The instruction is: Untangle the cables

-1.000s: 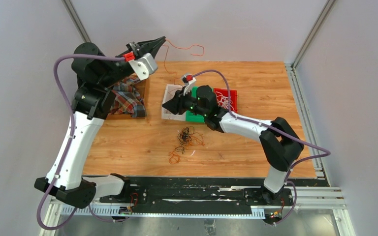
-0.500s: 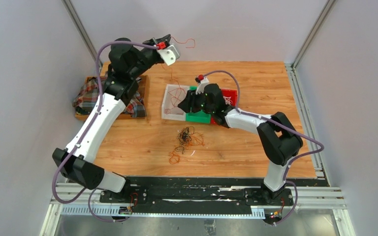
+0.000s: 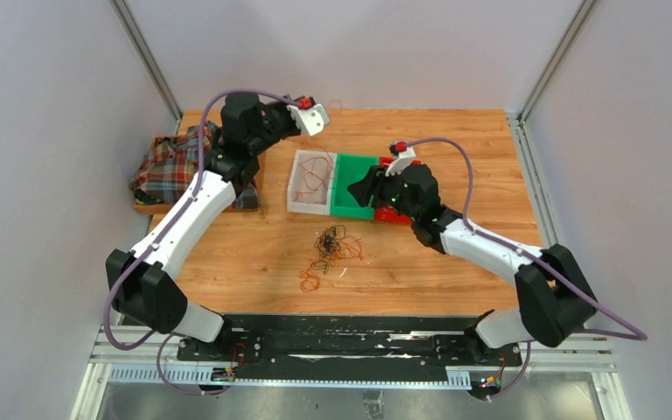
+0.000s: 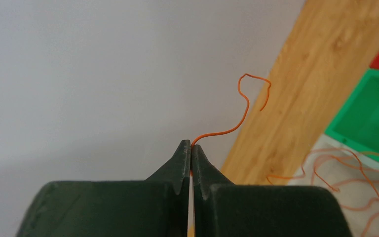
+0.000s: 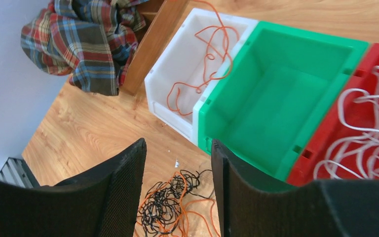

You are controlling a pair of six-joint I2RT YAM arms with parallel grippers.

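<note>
My left gripper is shut on a thin orange cable that curls up from its tips, held in the air by the back wall beside the white bin. More orange cable lies in that bin. A tangle of black and orange cables rests on the table; in the right wrist view this tangle shows between the fingers. My right gripper is open and empty, hovering over the green bin and the red bin. White cables fill the red bin.
A plaid cloth lies over a wooden tray at the back left, just left of the white bin. Grey walls and metal posts close in the back and both sides of the table.
The left arm swung right and down toward the white bin, still holding the orange cable. The right arm drew back to the right, off the white bin, and its jaws opened wider.
</note>
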